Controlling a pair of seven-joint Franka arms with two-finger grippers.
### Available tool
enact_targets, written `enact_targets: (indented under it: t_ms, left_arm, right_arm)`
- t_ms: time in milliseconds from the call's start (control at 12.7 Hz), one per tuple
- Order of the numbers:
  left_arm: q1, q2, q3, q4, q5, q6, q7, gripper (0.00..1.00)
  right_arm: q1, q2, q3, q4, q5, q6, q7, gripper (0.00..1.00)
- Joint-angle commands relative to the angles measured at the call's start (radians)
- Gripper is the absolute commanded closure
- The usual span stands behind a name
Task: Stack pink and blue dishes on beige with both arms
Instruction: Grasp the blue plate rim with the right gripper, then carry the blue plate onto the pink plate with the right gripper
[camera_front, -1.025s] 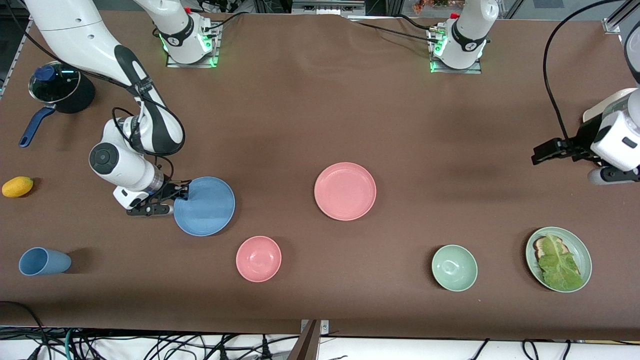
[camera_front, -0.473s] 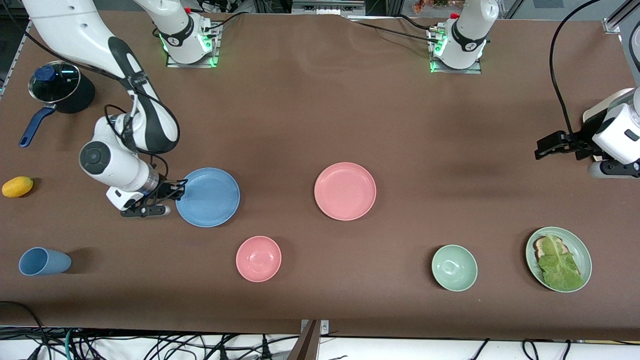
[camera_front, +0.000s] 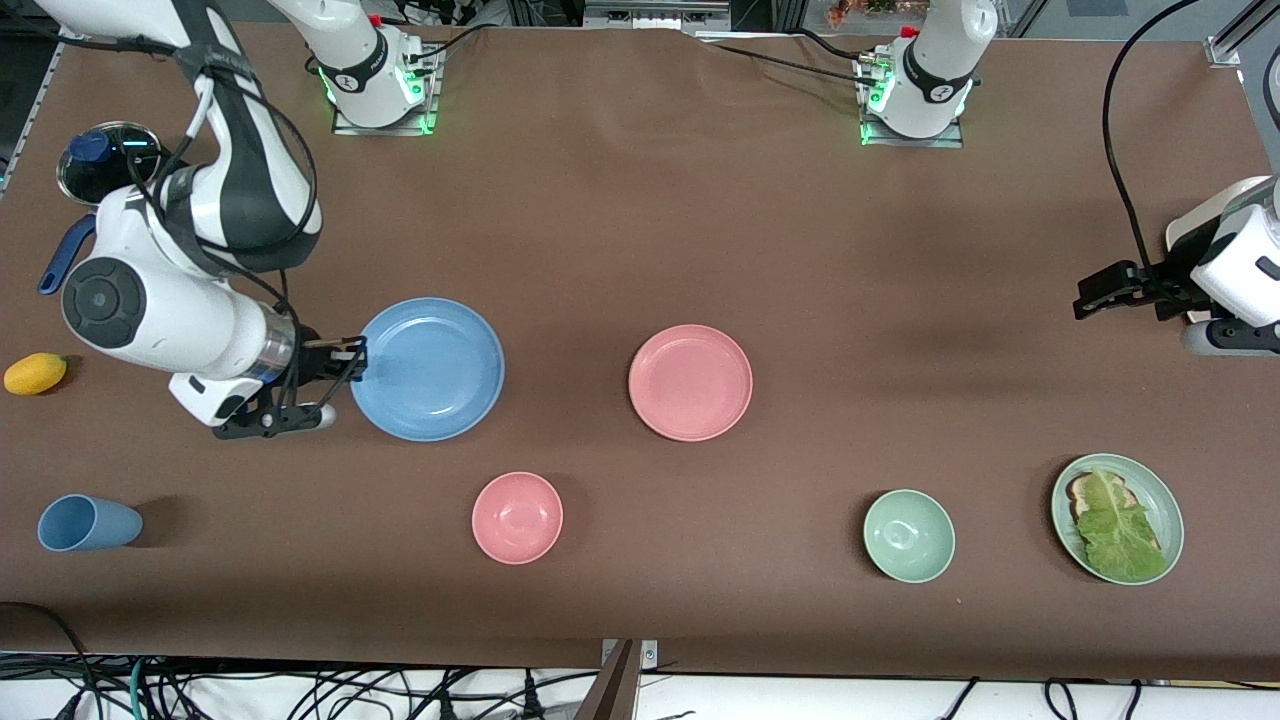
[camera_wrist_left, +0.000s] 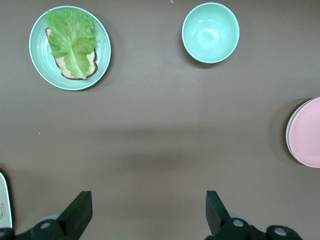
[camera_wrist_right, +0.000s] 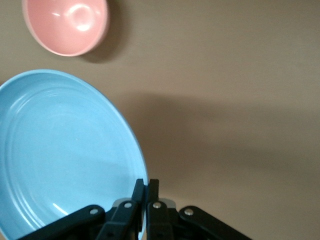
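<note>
Right gripper pinches blue plate by its rim, lifted over table; pink plate sits at blue's 3 o'clock. Left gripper hovers wide open, holding nothing, at pink's 2 o'clock

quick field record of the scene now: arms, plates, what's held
right gripper: shut on blue plate rim, plate lifted off table
left gripper: open, empty, waits at left arm's end
pink plate: flat on table, mid-table
beige object: mostly hidden under left arm
stacked: nothing yet
</note>
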Motion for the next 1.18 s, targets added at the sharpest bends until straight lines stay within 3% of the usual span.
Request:
enact_targets:
  t_ms: [0, 394, 709, 1103]
  left_arm:
    - [-0.009, -0.011, 0.001, 0.009, -0.002, -0.005, 0.018, 0.0]
    - [-0.009, -0.013, 0.001, 0.009, -0.004, -0.008, 0.015, 0.0]
    - [-0.004, -0.014, 0.003, 0.087, -0.008, -0.046, 0.017, 0.0]
    - [0.005, -0.016, 0.006, 0.098, -0.001, -0.087, 0.015, 0.0]
  right_arm:
    - [0.062, 0.031, 0.046, 0.035, 0.014, 0.001, 0.169, 1.0]
    - [0.315, 0.103, 0.046, 0.035, -0.02, 0.16, 0.574, 1.0]
    - [0.424, 0.178, 0.046, 0.035, -0.103, 0.274, 0.789, 1.0]
    - [0.491, 0.261, 0.044, 0.037, -0.17, 0.415, 0.95, 1.0]
